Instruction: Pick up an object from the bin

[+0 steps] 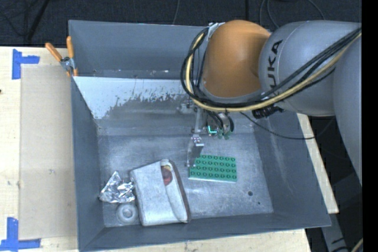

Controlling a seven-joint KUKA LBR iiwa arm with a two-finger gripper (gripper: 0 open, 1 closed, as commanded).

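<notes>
My gripper [194, 149] hangs below the orange wrist cover near the bin's middle, one slim finger showing, its tip just above the left edge of a flat green studded plate [214, 168]. The plate lies on the bin floor, right of centre. Left of it rests a grey pouch [158, 192] with a dark red patch near its top edge. Nothing is seen between the fingers.
A crumpled piece of silver foil [117, 189] lies at the front left of the bin, with a small round clear lid [126, 213] just in front of it. The arm and its cables cover the bin's back right.
</notes>
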